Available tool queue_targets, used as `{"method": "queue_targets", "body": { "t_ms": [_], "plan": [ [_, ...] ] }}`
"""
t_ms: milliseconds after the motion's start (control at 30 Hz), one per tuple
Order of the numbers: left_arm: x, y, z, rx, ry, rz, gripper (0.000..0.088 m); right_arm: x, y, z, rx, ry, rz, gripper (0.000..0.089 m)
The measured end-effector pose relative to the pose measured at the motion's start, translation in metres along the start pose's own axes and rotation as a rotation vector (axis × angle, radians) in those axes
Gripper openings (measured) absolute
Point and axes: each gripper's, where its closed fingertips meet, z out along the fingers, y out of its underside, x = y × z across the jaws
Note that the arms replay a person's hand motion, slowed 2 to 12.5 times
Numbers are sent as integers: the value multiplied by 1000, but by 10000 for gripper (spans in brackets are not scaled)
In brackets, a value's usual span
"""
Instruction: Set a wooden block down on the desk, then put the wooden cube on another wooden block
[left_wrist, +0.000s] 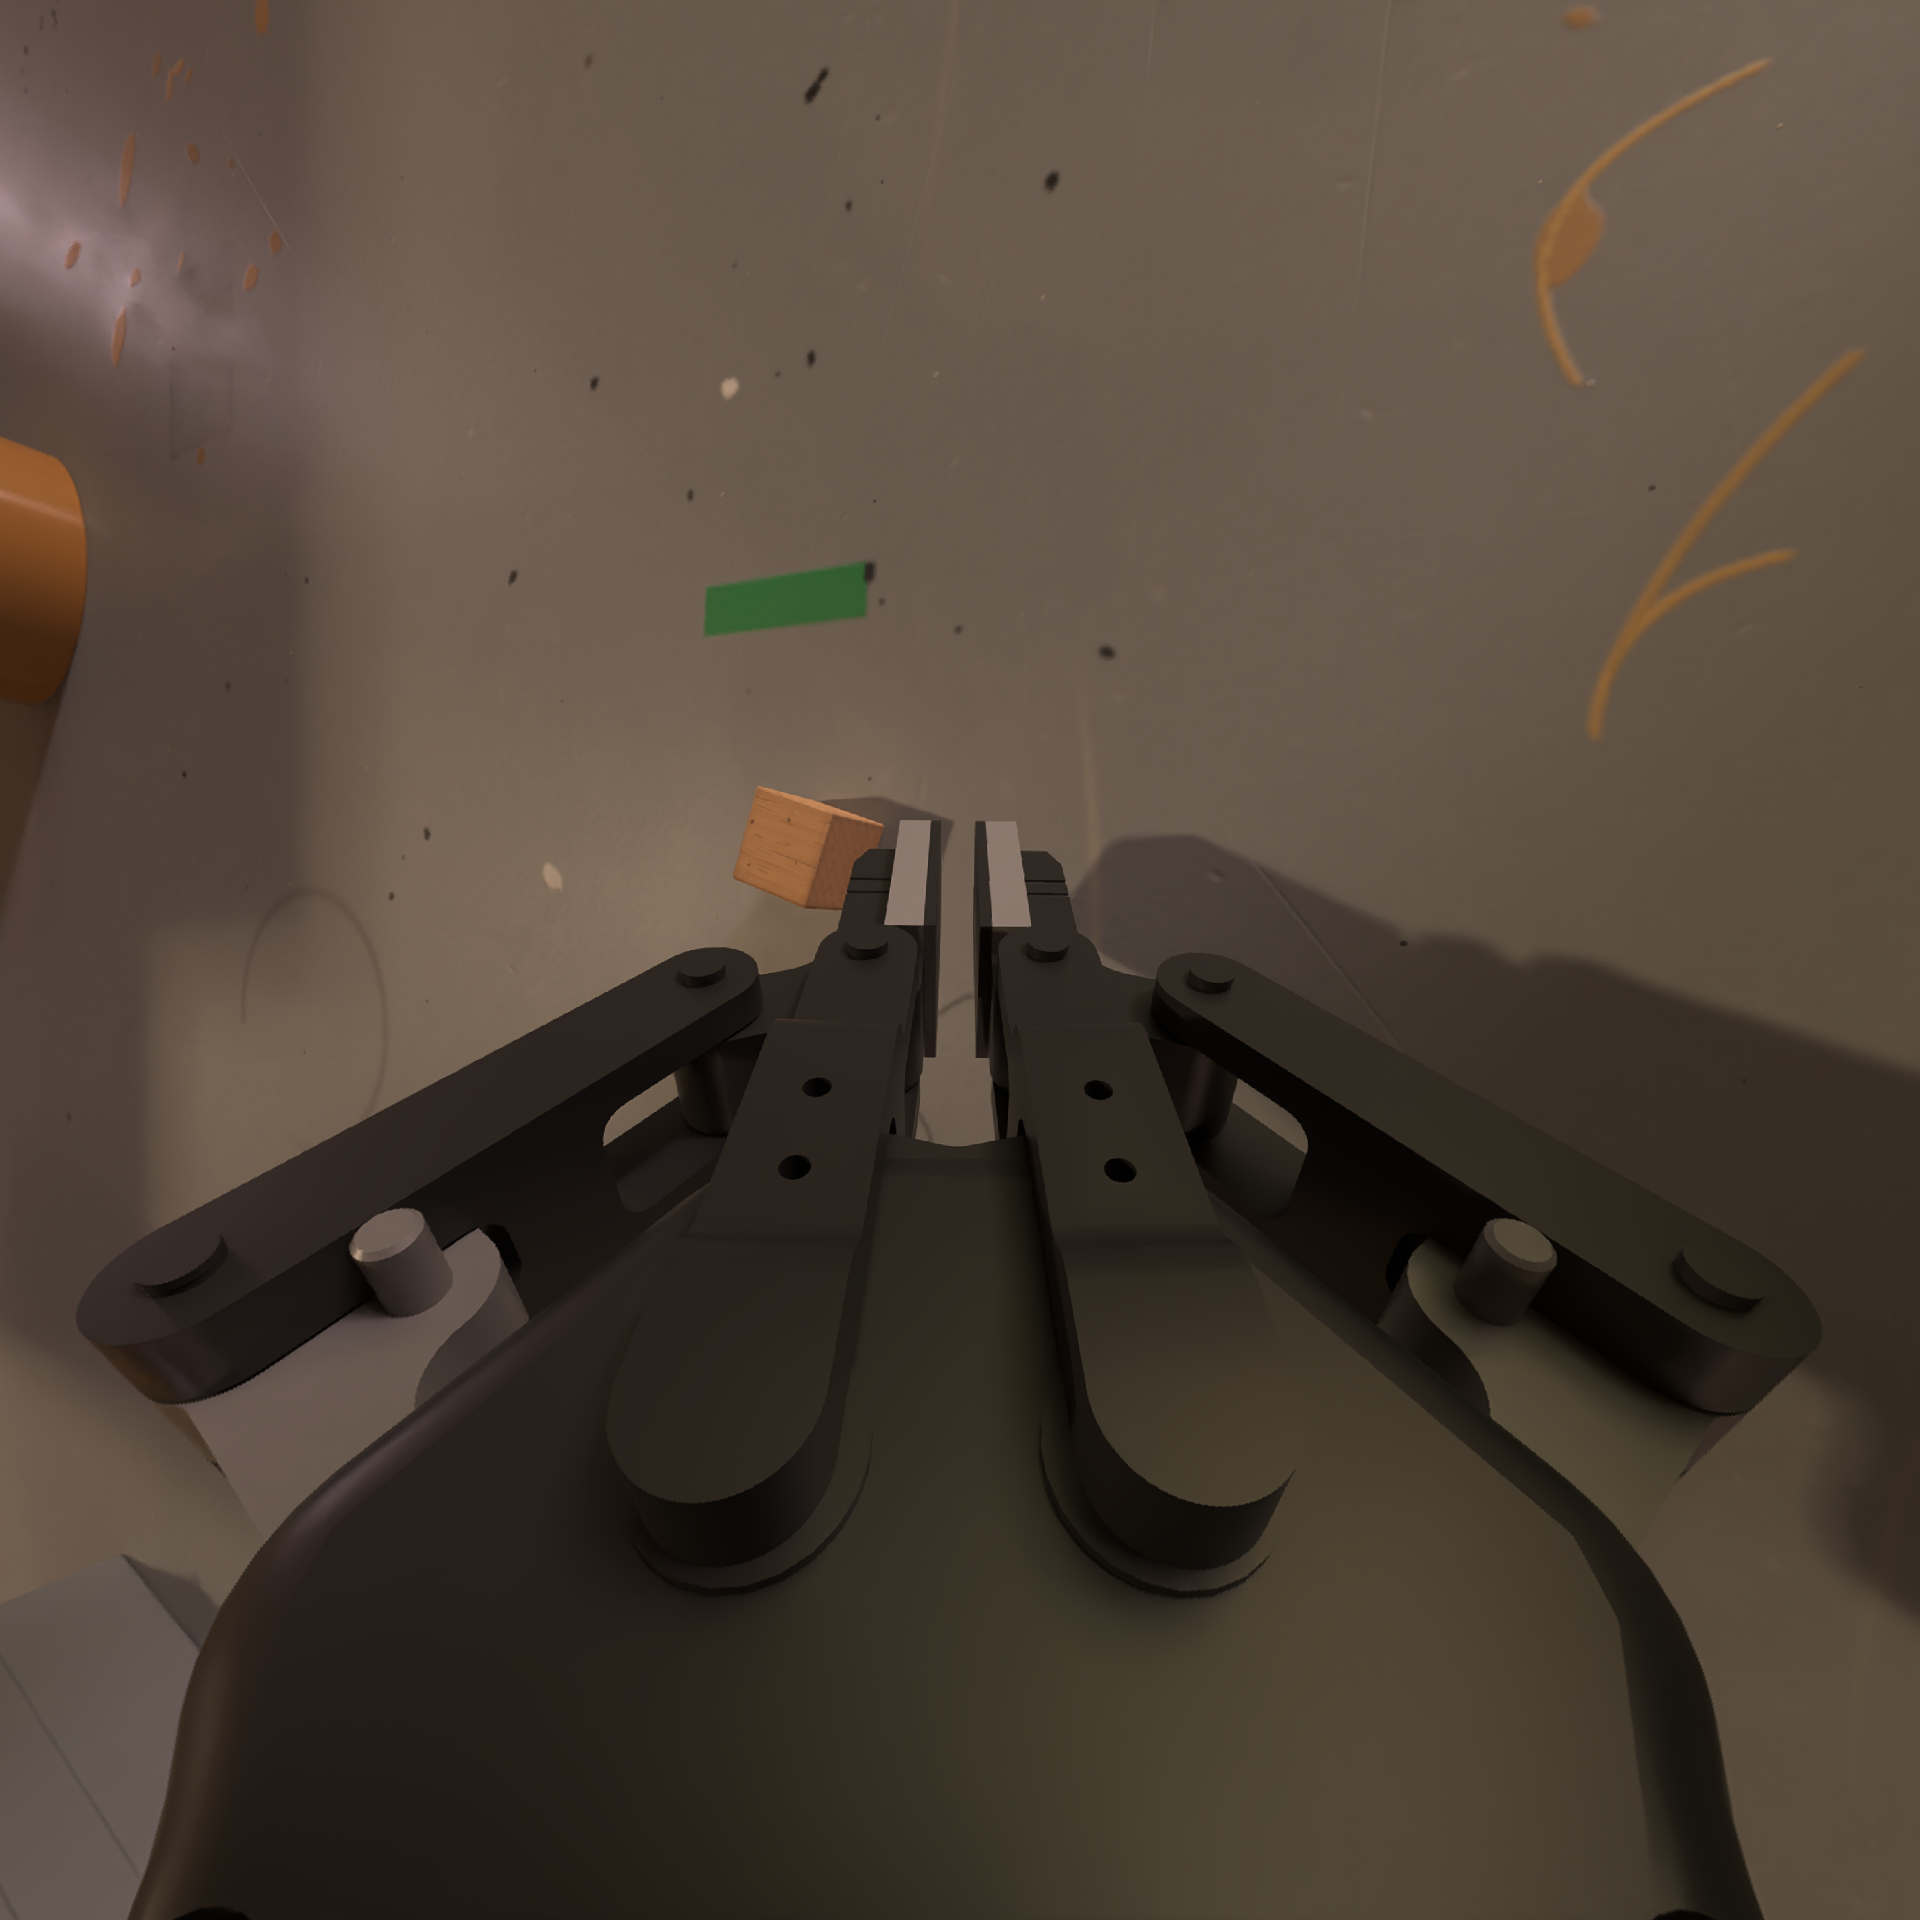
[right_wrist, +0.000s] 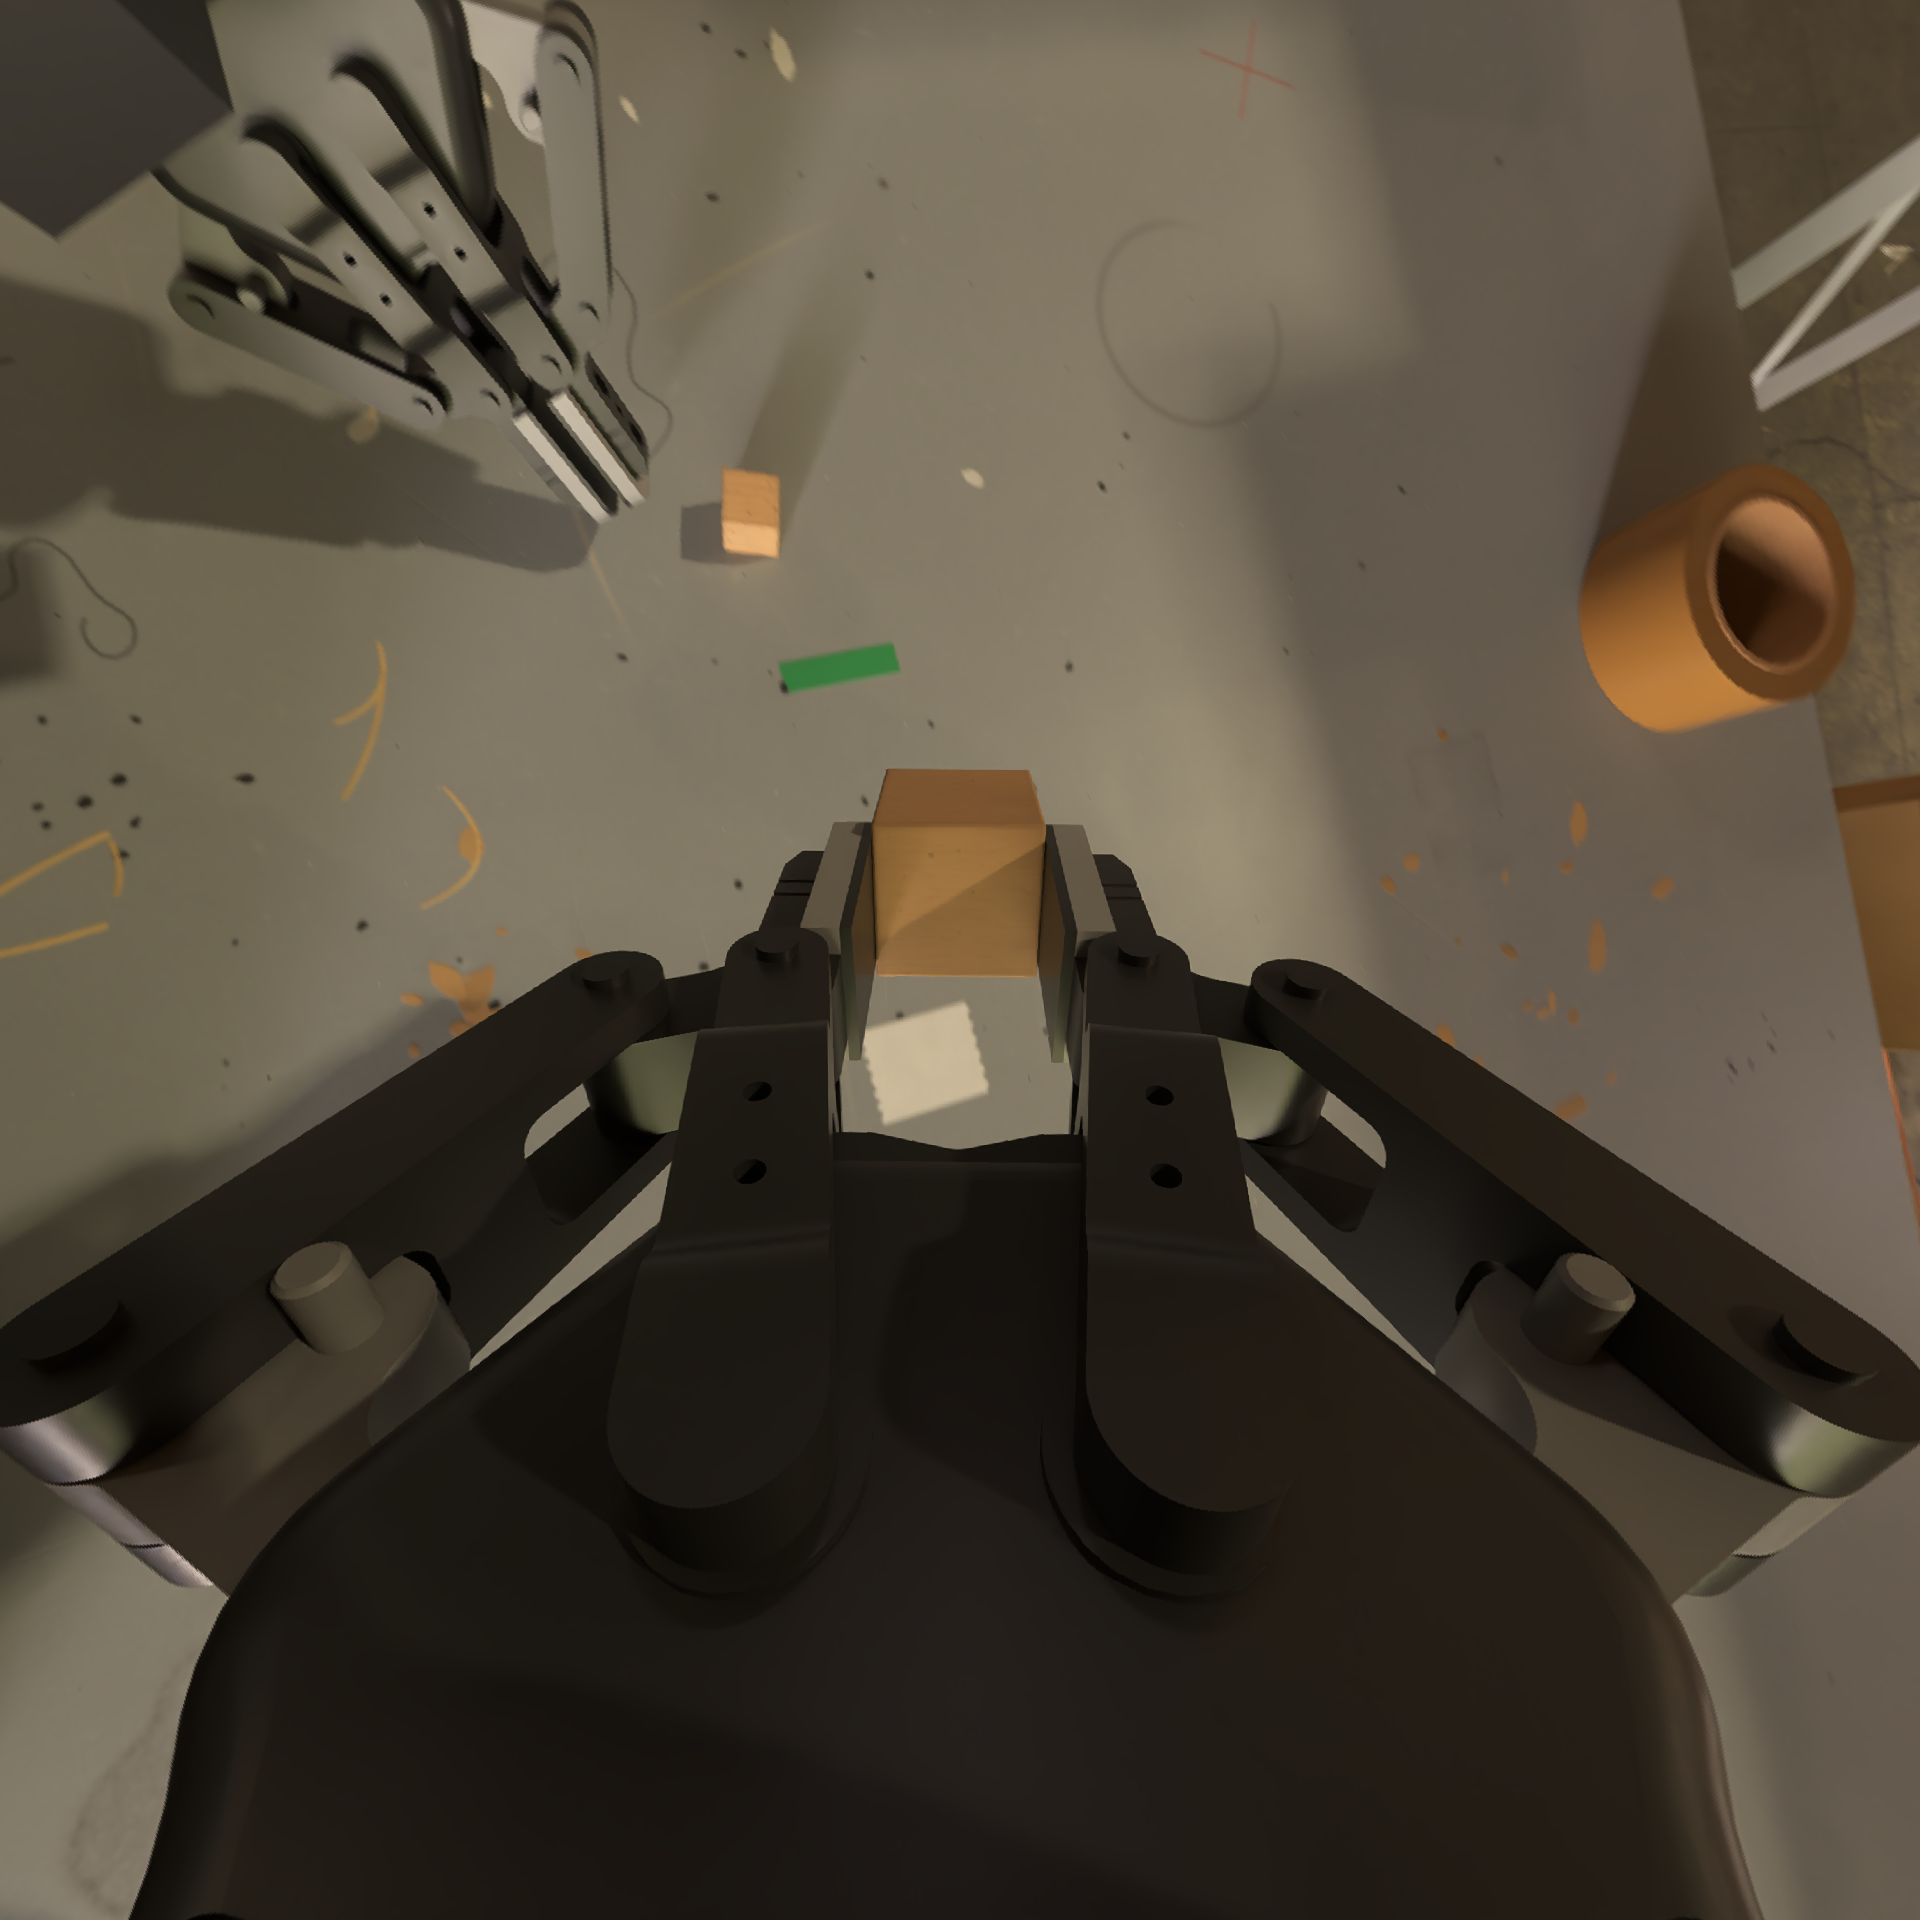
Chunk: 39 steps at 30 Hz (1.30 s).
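Note:
A small wooden block (left_wrist: 795, 860) lies on the grey desk, just left of my left gripper's fingertips. My left gripper (left_wrist: 958, 871) is shut and empty, its pads nearly touching, above the desk. In the right wrist view the same block (right_wrist: 750, 515) lies on the desk beside the left gripper (right_wrist: 594, 457). My right gripper (right_wrist: 958, 883) is shut on a wooden cube (right_wrist: 956, 883) and holds it above the desk, nearer than the green strip.
A flat green strip (left_wrist: 787, 600) lies on the desk beyond the block; it also shows in the right wrist view (right_wrist: 838, 668). An orange tape roll (right_wrist: 1714, 603) lies at the right by the desk edge, and shows at the left edge of the left wrist view (left_wrist: 36, 571). A brown board (right_wrist: 1886, 894) sits at the right edge.

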Motion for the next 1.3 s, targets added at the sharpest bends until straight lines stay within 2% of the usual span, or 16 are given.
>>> {"method": "queue_targets", "body": {
  "t_ms": [300, 533, 767, 1033, 1300],
  "plan": [
    [-1, 0, 0, -1, 1, -4, 61, 14, 71, -54, -113, 104, 41, 274],
    [-1, 0, 1, -5, 1, -6, 64, 15, 128, -67, -225, 116, 57, 274],
    [-1, 0, 0, -10, 2, -6, 63, 13, 177, -52, -326, 77, 74, 273],
    [0, 0, 0, -13, 1, -10, 59, 5, 220, -25, -419, 1, 76, 273],
    [0, 0, 0, -11, 4, -12, 58, 3, 240, -7, -438, -42, 81, 273]
  ]
}}
